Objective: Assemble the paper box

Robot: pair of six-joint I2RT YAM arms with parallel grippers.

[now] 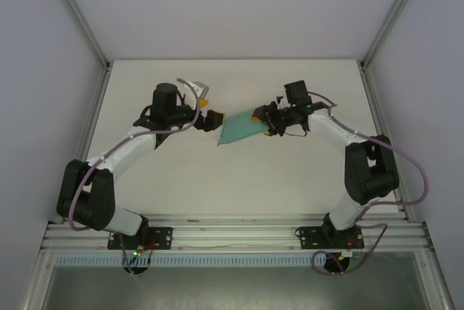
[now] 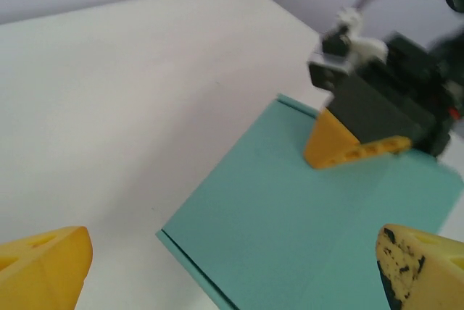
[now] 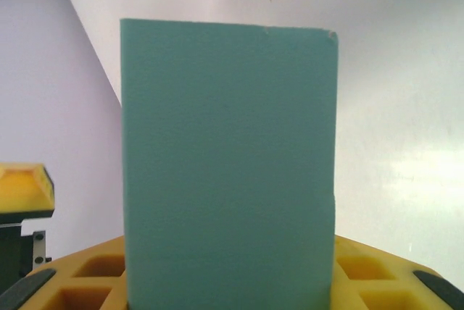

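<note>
At the middle of the table (image 1: pixel 239 187), the flat teal paper box (image 1: pixel 239 130) is held by one end — the right fingers (image 2: pixel 341 143) clamp that edge alone (a thin hold). The left fingers (image 2: pixel 43 266) stand spread wide beside the free end, gripping nothing. Risk: the unsupported card could sag, pivot or slip out when moved.

a white counter (image 1: pixel 239 179) is sitting under even light. pale grey walls (image 1: pixel 239 6) are closing it in on three sides, silver posts (image 1: pixel 80 14) are rising from its back corners, and a ribbed metal rail (image 1: pixel 239 232) is running along its near edge.
</note>
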